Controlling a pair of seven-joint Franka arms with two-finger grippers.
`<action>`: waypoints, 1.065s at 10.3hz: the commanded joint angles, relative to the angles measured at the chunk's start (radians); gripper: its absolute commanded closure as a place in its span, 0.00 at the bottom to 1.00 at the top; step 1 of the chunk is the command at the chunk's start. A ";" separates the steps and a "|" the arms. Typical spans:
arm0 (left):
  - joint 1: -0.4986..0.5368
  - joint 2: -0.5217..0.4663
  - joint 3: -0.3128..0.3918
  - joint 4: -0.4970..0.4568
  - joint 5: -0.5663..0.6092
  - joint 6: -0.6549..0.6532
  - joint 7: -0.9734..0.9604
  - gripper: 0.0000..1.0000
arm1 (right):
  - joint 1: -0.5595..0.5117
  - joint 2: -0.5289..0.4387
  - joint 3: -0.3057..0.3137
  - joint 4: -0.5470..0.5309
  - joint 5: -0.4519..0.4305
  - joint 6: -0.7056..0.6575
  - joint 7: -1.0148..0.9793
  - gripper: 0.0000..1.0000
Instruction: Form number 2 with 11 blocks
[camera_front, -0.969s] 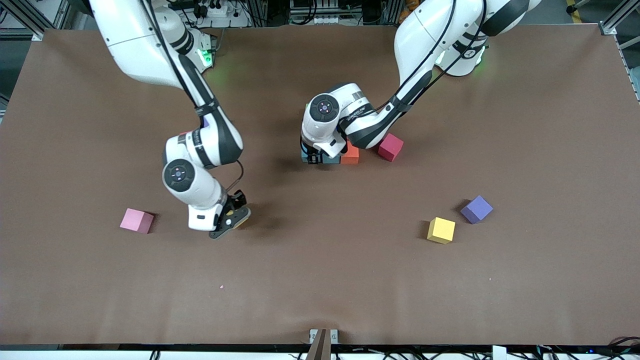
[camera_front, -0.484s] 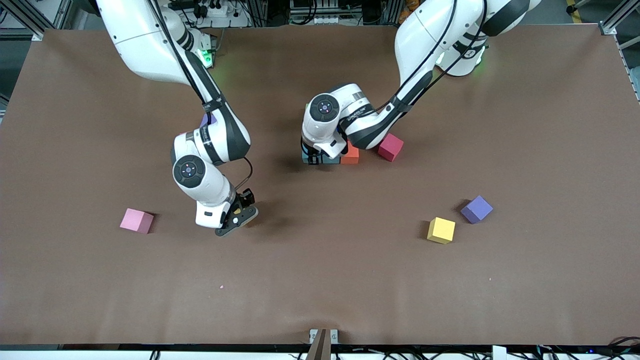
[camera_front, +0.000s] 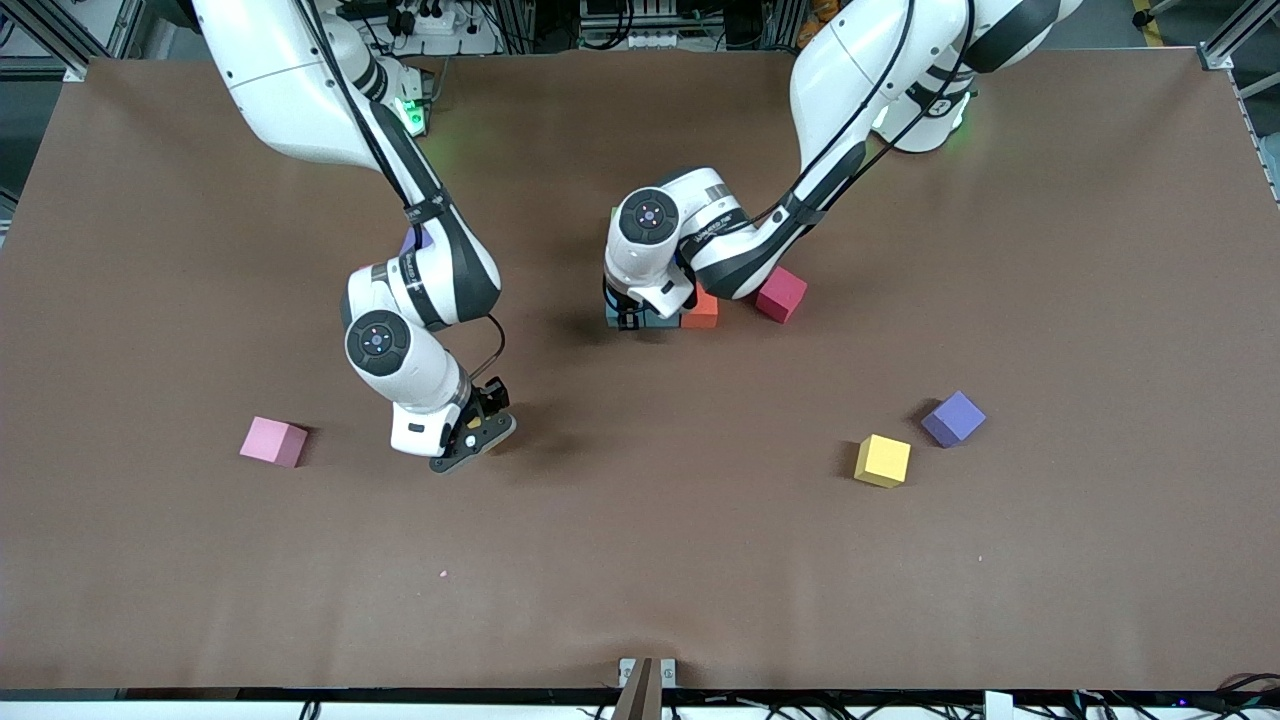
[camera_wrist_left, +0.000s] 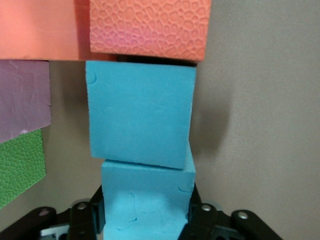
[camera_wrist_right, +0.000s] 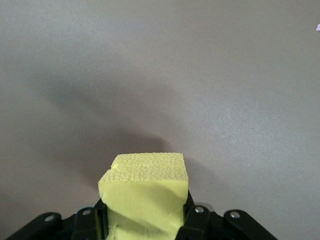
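Placement was in hand: the left gripper (camera_wrist_left: 145, 220), at frame centre, bracketed a blue cube (camera_wrist_left: 145, 205) set against the digit (camera_wrist_left: 140, 120), grip unclear. The right gripper (camera_wrist_right: 145, 220) clamped a yellow cube (camera_wrist_right: 145, 195) aloft, centre-left; next comes carrying it to the digit.

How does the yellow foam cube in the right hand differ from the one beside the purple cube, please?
The held yellow foam cube is clamped in the right hand; the loose yellow foam cube lies free. Held cube: right arm's end; loose cube: beside the purple cube. Same colour and shape.
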 joint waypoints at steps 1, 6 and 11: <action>0.000 -0.013 0.006 -0.011 0.038 -0.014 -0.010 0.00 | -0.002 -0.019 0.001 -0.005 0.007 -0.016 0.013 0.54; 0.003 -0.041 0.003 0.004 0.046 -0.040 -0.010 0.00 | 0.037 -0.019 0.003 0.003 0.007 -0.016 0.156 0.54; 0.015 -0.101 0.000 0.004 0.046 -0.110 0.121 0.00 | 0.087 -0.019 0.003 0.026 0.007 -0.033 0.309 0.54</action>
